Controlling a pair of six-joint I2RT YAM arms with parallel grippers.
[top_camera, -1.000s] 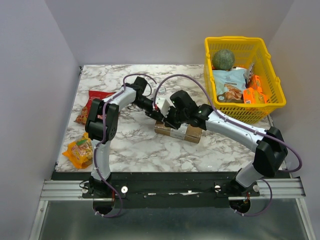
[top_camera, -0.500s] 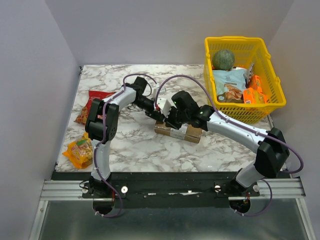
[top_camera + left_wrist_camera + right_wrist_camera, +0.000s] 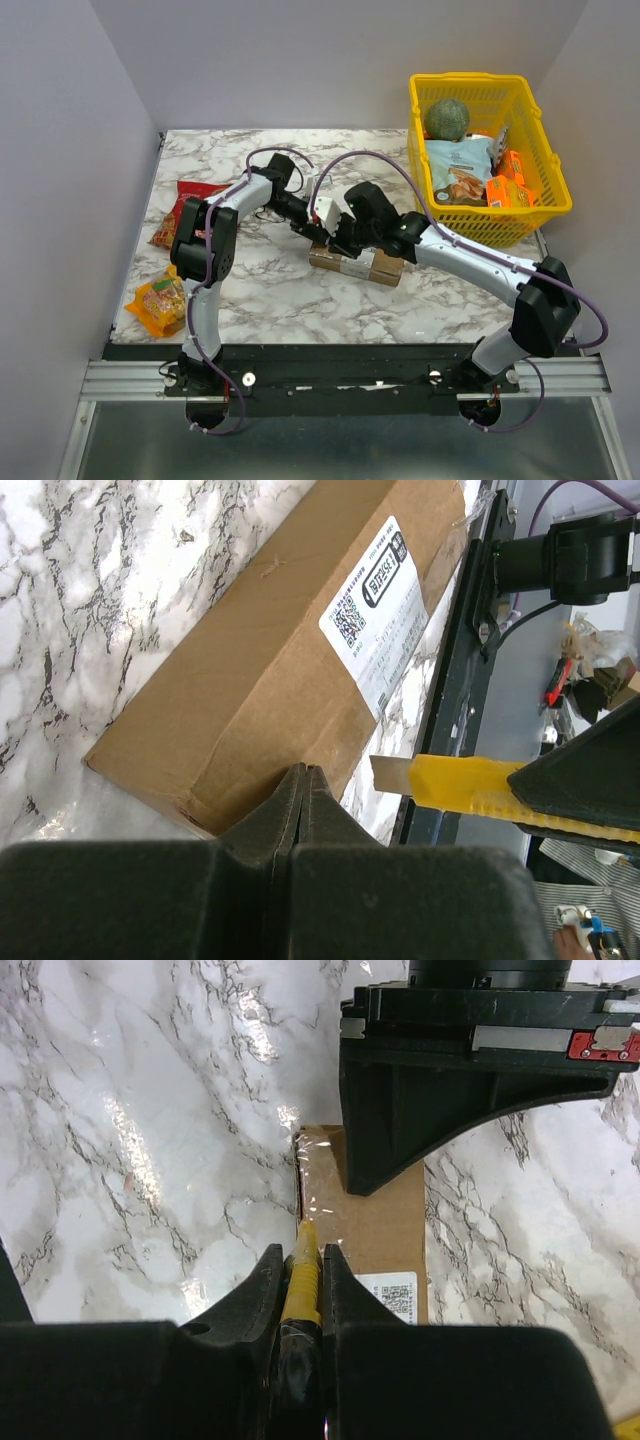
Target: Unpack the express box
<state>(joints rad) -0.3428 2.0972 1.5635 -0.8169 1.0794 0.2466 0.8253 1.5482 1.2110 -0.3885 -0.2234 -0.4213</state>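
Observation:
The express box [image 3: 358,264] is a brown carton with a white label lying mid-table; it also shows in the left wrist view [image 3: 260,670] and the right wrist view [image 3: 375,1230]. My right gripper [image 3: 302,1260] is shut on a yellow box cutter [image 3: 302,1280], whose tip sits at the box's taped left end. The cutter's blade shows in the left wrist view [image 3: 480,785] beside the box. My left gripper [image 3: 305,780] is shut and empty, its tips pressed against the box's end; it sits at the box's far left end in the top view [image 3: 312,232].
A yellow basket [image 3: 540,205] with snack packs and a green ball stands at the back right. A red snack bag [image 3: 180,208] and an orange snack bag [image 3: 158,302] lie at the left of the marble table.
The right arm has shifted very slightly; the box and the left arm stay where they were.

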